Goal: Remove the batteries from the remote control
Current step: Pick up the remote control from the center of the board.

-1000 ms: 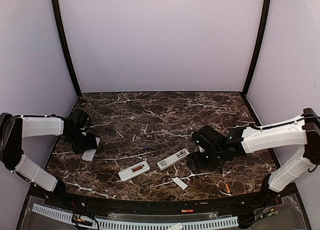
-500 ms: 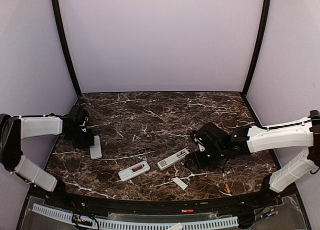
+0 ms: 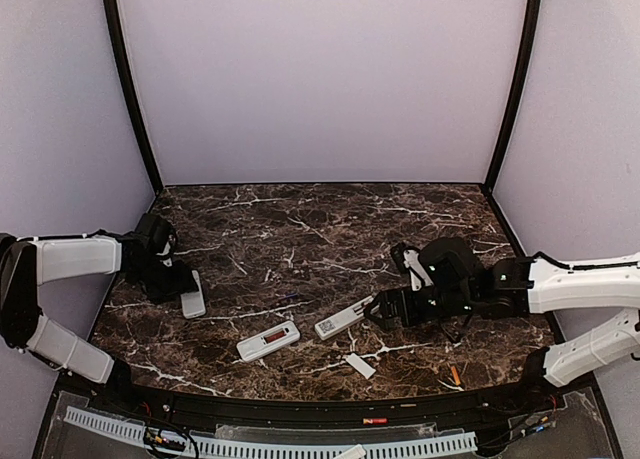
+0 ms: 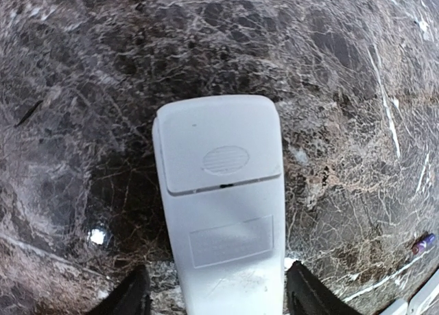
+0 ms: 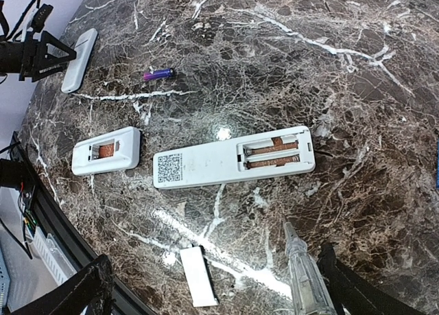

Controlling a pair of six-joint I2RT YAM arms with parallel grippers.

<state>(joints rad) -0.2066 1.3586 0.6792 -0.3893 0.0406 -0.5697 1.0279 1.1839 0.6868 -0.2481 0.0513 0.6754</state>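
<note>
Mid-frame, two orange cylindrical batteries (image 5: 273,154) sit in the uncovered bay of the long white plastic remote (image 5: 206,167); the right gripper (image 3: 380,309), spread wide nearby, waits, while the left gripper (image 4: 219,298) straddles a closed white remote (image 4: 219,191), unclenched, and should next close on it.

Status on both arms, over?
Left fingers open, straddling closed remote. Right fingers open, short of open remote. Two batteries seated inside. Path clear.
</note>
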